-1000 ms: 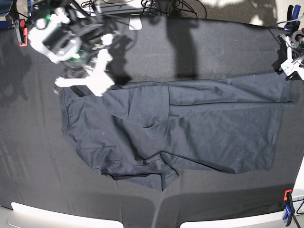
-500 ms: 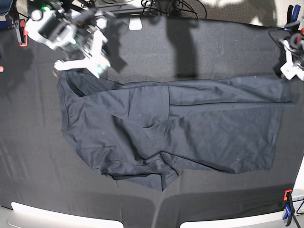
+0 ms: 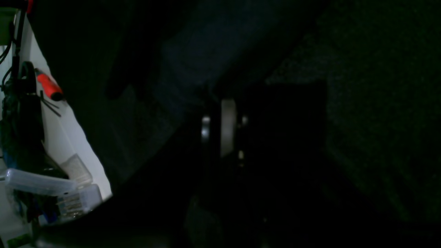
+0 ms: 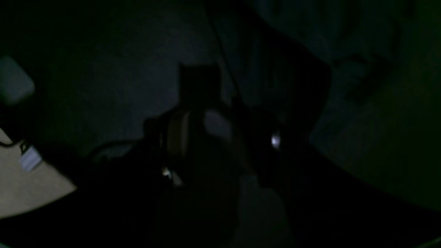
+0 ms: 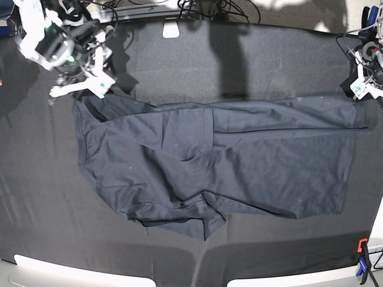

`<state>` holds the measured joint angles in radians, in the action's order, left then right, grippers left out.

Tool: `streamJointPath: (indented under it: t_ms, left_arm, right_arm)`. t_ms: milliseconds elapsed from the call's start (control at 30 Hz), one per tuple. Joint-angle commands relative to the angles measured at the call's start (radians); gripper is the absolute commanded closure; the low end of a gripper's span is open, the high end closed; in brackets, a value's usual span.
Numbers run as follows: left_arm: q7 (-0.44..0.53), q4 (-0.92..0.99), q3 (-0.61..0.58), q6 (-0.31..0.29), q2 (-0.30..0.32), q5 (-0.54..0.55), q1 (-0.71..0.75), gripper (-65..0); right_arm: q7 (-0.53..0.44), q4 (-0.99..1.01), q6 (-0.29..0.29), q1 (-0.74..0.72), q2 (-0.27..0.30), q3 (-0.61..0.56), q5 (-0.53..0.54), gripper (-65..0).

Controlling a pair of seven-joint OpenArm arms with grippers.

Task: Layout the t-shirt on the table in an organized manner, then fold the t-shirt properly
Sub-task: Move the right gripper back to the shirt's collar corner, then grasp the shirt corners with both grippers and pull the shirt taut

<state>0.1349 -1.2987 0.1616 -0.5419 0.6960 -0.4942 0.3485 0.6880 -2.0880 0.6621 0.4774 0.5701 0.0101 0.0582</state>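
1. you are looking at the t-shirt (image 5: 209, 167) lying spread across the middle of the table (image 5: 269, 54), wrinkled, with a folded flap bunching along its near edge.
2. in the base view the right gripper (image 5: 81, 89) is hovering just off the shirt's far left corner, its white fingers (image 5: 99, 84) standing apart with nothing showing between them; whether they are touching the fabric you cannot tell.
3. the left gripper (image 5: 361, 89) is sitting at the opposite side, just beyond the shirt's far right corner, near the table's edge. its jaws are pressed together; whether cloth is pinched in them is not visible.
4. the left wrist view is too dark for detail: you are seeing a pale closed fingertip pair (image 3: 227, 127) over dark cloth.
5. the right wrist view is equally dim, showing faint fabric folds ahead of the gripper.
6. an orange and blue clamp (image 5: 362, 263) is gripping the near right edge of the table.
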Motion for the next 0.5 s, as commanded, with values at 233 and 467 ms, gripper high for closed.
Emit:
streamJointPath:
  t_ms: [233, 467]
  left_arm:
    - [-0.019, -0.006, 0.000, -0.011, 0.016, -0.004, 0.001, 0.0]
    - [-0.056, -0.006, 0.000, -0.011, 0.017, -0.004, 0.001, 0.0]
  right_arm:
    - [-0.056, 0.193, -0.044, -0.174, 0.012, -0.257, -0.244, -25.9]
    - [-0.025, 0.255, -0.125, -0.222, 0.013, -0.367, -0.373, -25.8]
